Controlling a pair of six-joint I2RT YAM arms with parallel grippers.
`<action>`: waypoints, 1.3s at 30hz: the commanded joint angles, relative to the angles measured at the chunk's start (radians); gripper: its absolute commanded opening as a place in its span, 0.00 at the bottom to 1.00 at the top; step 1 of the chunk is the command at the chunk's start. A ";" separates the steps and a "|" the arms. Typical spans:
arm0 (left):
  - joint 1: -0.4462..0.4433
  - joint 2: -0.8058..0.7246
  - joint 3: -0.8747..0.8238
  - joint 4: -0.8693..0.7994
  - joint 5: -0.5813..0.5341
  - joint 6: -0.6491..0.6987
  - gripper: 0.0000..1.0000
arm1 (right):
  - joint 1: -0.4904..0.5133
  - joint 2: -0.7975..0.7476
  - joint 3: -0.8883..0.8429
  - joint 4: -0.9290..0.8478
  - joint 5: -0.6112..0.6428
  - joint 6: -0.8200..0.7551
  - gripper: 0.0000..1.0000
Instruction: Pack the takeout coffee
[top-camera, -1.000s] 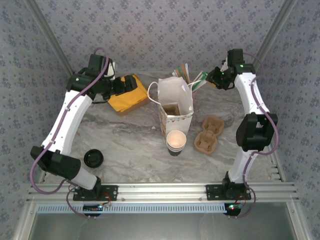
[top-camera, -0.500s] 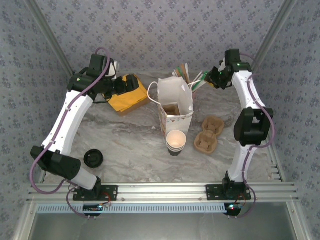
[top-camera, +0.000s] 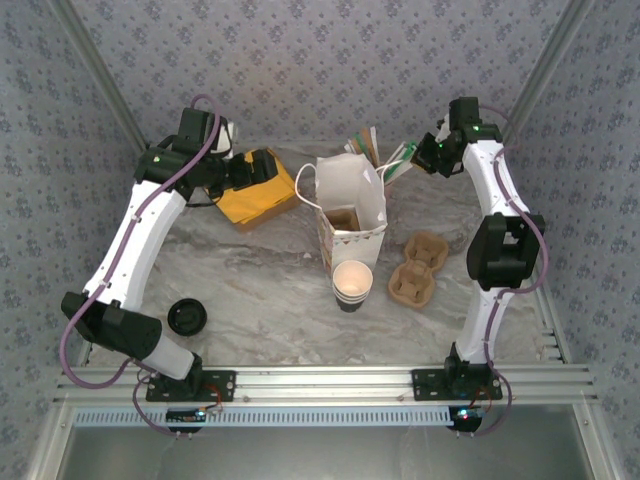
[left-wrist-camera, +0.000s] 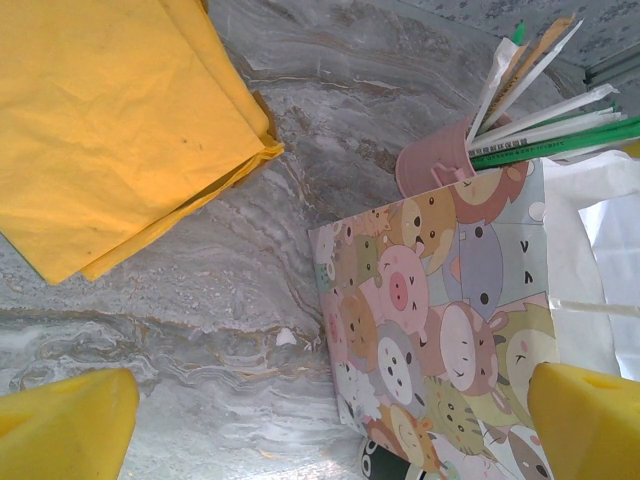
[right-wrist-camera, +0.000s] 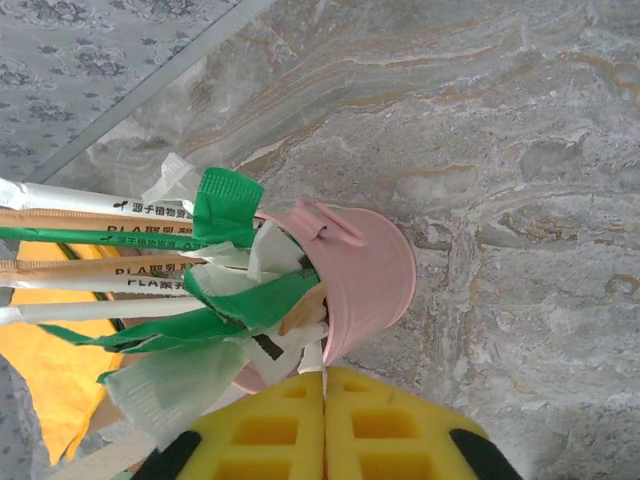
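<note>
The takeout coffee (top-camera: 352, 281), a small paper cup with a cream rim and dark rings, stands upright in front of the white paper bag (top-camera: 350, 200) at the table's middle. My left gripper (top-camera: 268, 166) hovers over the yellow napkins (top-camera: 250, 195), left of the bag. Its yellow fingertips (left-wrist-camera: 65, 425) are spread wide, so the left gripper (left-wrist-camera: 330, 430) is open and empty, facing the bag's cartoon-printed side (left-wrist-camera: 440, 310). My right gripper (right-wrist-camera: 325, 385) is shut on a white wrapped straw (right-wrist-camera: 322, 352) at the rim of the pink cup (right-wrist-camera: 365, 285).
A brown cardboard two-cup carrier (top-camera: 417, 268) lies right of the coffee. A black lid (top-camera: 187, 316) sits at the front left. The pink cup with straws (top-camera: 385, 160) stands behind the bag. Patterned walls close in the back and sides.
My right gripper has shifted slightly back and left at the pink cup. The left arm, the coffee and the bag have not moved.
</note>
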 joint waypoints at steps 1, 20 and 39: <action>-0.005 -0.006 0.023 0.001 0.005 0.016 1.00 | 0.007 -0.015 0.026 -0.022 -0.010 -0.022 0.00; -0.022 -0.046 0.000 0.049 0.040 0.018 1.00 | 0.055 -0.257 -0.036 -0.098 0.107 -0.053 0.00; -0.065 -0.117 -0.058 0.069 0.016 0.003 1.00 | 0.076 -0.274 -0.097 -0.054 0.120 -0.077 0.00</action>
